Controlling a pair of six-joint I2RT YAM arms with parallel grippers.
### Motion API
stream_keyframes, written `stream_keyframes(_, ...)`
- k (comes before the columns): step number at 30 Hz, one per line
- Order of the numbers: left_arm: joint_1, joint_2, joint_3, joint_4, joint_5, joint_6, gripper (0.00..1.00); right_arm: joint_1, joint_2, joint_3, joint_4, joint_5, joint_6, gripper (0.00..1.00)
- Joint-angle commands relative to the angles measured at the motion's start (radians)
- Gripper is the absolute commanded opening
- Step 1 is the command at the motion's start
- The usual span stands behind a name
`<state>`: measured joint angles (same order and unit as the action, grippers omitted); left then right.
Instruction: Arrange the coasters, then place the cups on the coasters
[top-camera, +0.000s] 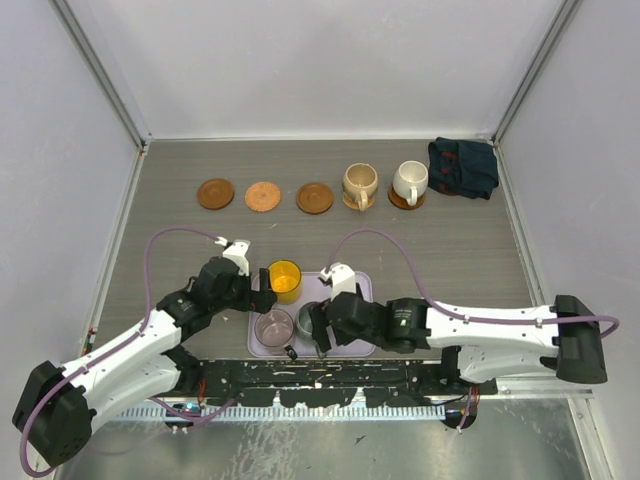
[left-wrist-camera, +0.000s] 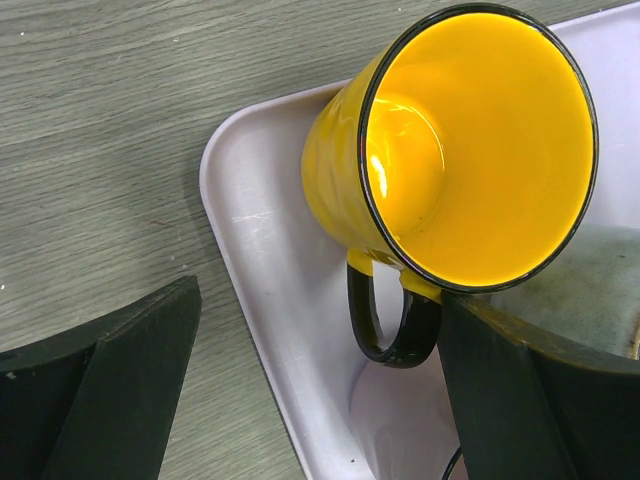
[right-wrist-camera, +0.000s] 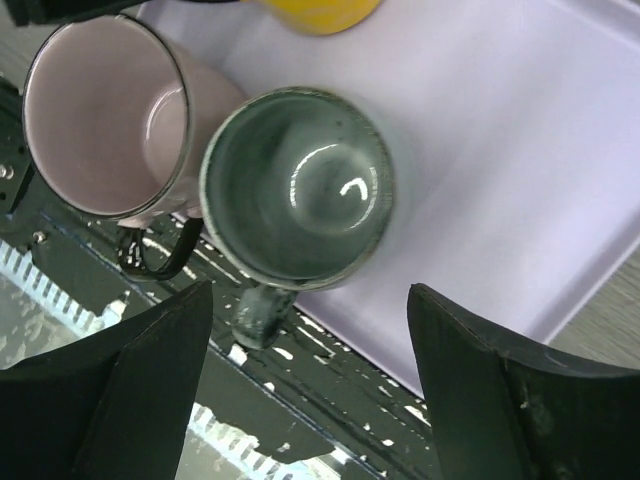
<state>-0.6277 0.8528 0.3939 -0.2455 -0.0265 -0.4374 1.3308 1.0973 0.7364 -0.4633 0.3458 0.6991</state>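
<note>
The grey wood-grain table (top-camera: 200, 260) carries everything, and both arms reach in from its near edge toward the lilac tray (top-camera: 308, 285), which lies near the middle of that edge.

The dark navy cloth (top-camera: 463, 167) lies bunched at the far right corner.

The left hand (left-wrist-camera: 318, 295) hovers at the left end of the tray. Its fingers (left-wrist-camera: 120, 380) are spread wide, and it holds nothing. The yellow cup (left-wrist-camera: 470, 140) stands in the tray's far-left corner, with its black handle lying in the gap between the fingers. Whether the right-side finger touches the cup's rim cannot be told.

The right hand (right-wrist-camera: 310, 290) hangs over the near part of the tray, its fingers (right-wrist-camera: 150, 370) well apart and gripping nothing. Below it stands the grey-green cup (right-wrist-camera: 295, 185), upright, with its handle pointing to the tray's near rim. The pale pink cup (right-wrist-camera: 100, 120) stands just beside it on the left, and the two look to be touching.

Along the far side of the table runs a row of five coasters. The three on the left are bare: a dark brown one (top-camera: 215, 194), a lighter orange-brown one (top-camera: 263, 196) and another brown one (top-camera: 314, 197). The fourth coaster (top-camera: 352, 200) carries the tan cup (top-camera: 359, 182). The fifth coaster (top-camera: 405, 201) carries the white cup (top-camera: 409, 180), near the cloth.
</note>
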Motion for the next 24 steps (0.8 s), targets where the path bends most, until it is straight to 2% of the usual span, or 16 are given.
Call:
stream_keyframes(1, 0.006, -0.016, 0.016, 0.022, -0.014, -0.014, 0.98, 0.062, 0.076, 0.091, -0.011, 0.032, 0.044, 0.83)
stream_keyframes(6, 0.005, -0.017, 0.014, 0.019, -0.002, -0.012, 0.98, 0.125, 0.149, 0.136, -0.048, 0.08, 0.108, 0.83)
stream_keyframes(14, 0.005, -0.048, -0.006, 0.018, 0.006, -0.021, 0.98, 0.142, 0.221, 0.118, -0.076, 0.076, 0.193, 0.8)
stream_keyframes(16, 0.006, -0.056, -0.015, 0.019, 0.005, -0.027, 0.98, 0.142, 0.237, 0.109, -0.087, 0.084, 0.209, 0.77)
stream_keyframes(24, 0.006, -0.083, -0.039, 0.019, 0.007, -0.044, 0.98, 0.143, 0.297, 0.115, -0.109, 0.125, 0.235, 0.53)
